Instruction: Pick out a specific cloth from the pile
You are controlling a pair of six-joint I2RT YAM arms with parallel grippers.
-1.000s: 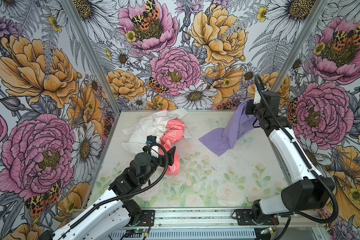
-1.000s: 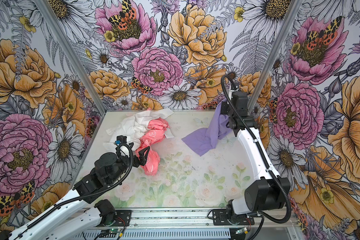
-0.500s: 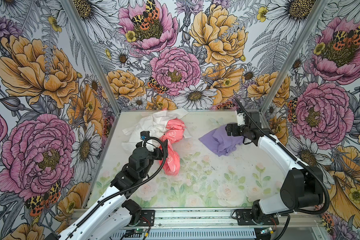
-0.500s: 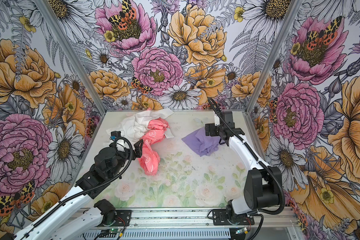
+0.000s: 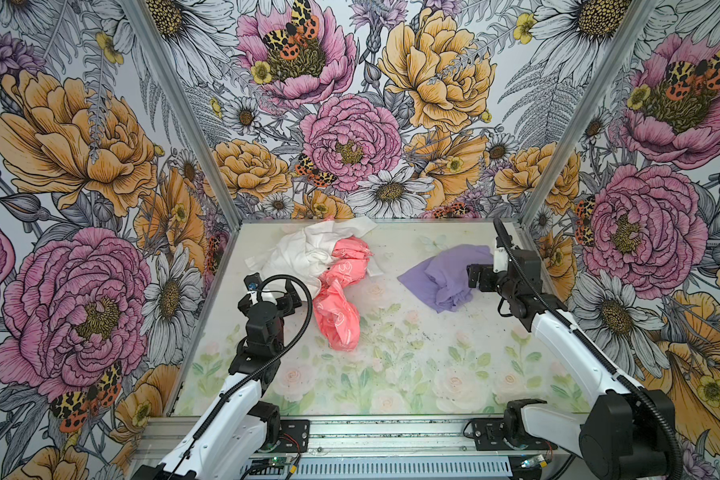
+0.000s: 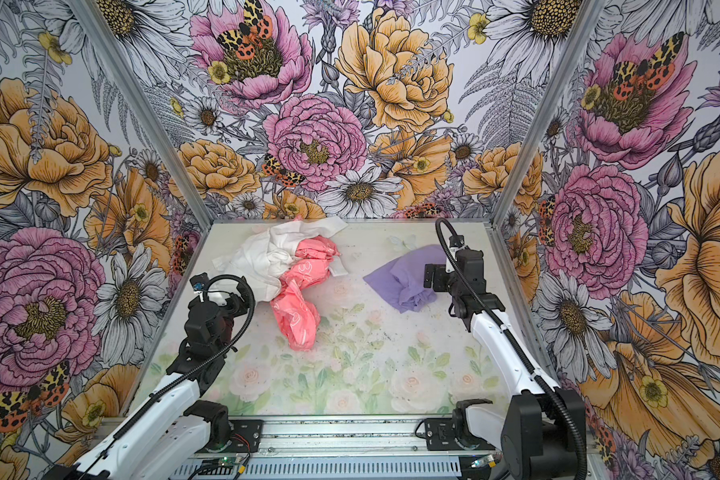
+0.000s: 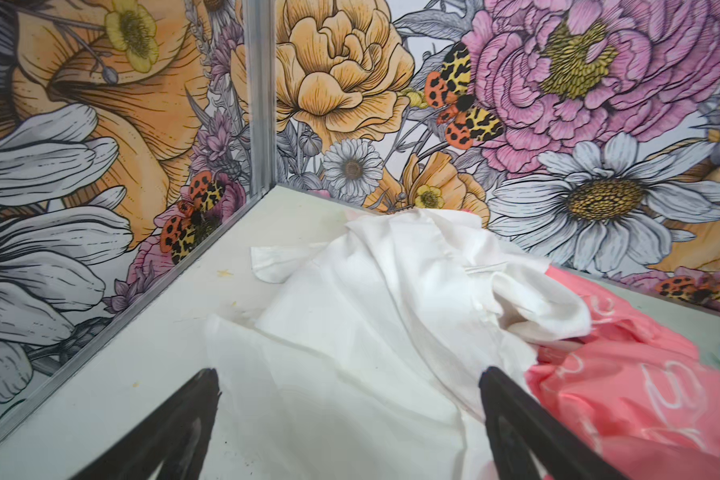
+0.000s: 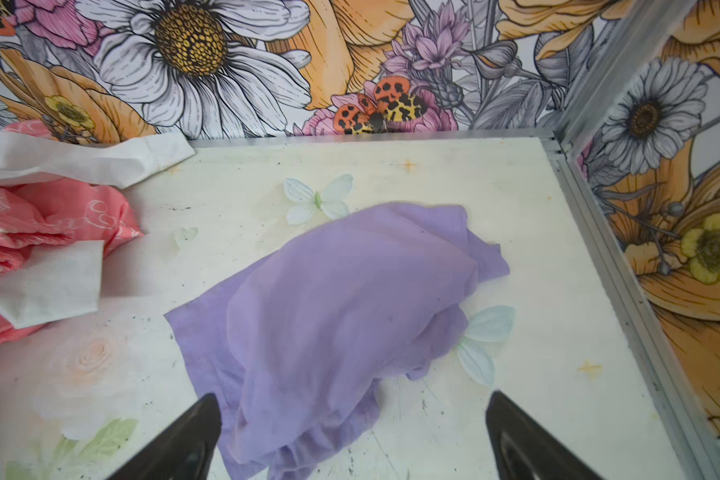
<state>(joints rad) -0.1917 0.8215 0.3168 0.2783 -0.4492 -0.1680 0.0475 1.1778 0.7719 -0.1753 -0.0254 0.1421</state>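
so the pile (image 5: 308, 259) sits back-left on the bench (image 5: 412, 365), up against the back wall (image 5: 350, 145), with one piece trailing forward from it toward the middle. the cloth (image 5: 437, 278) lies by itself over on the right, well apart from the pile, nearer the right wall (image 5: 641, 216). left claw (image 5: 285, 297) is at the pile's front-left edge, right claw (image 5: 473, 277) just at the cloth's right side

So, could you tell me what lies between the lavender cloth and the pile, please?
Nothing: the table between the lavender cloth and the pile is bare, in both top views.
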